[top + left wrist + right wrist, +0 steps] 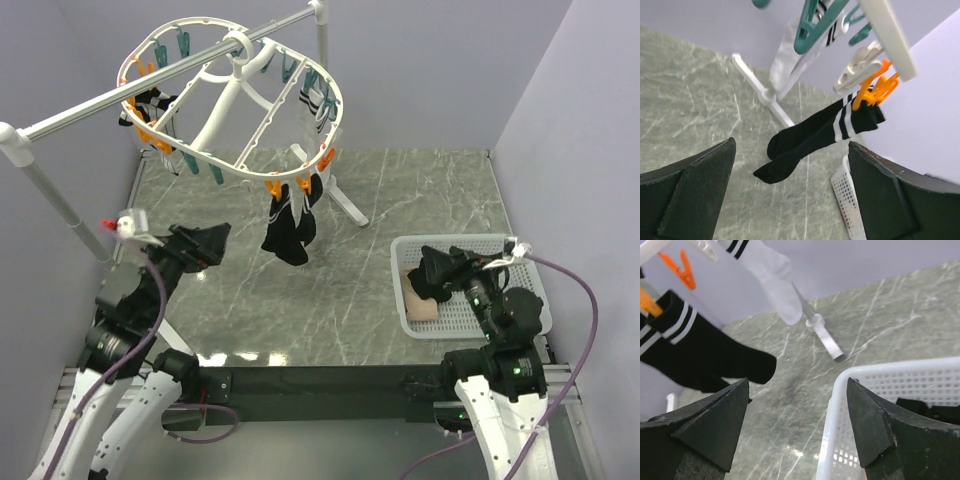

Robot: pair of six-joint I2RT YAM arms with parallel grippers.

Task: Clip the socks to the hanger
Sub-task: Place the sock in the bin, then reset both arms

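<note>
- Spread wide, nothing gripped: left gripper (791,150), raised near hanger (218,105).
- Likewise parted and empty: right gripper (797,385), above basket (402,290) rim.
- Clipped under hanger's near edge: black socks (290,235).
- Lying in basket: pinkish sock (422,311).

Table (400,200) is a grey-green marble-look slab. White lattice basket (404,295) sits lower right, and the rail stand's white foot (350,207) rests near centre.
</note>
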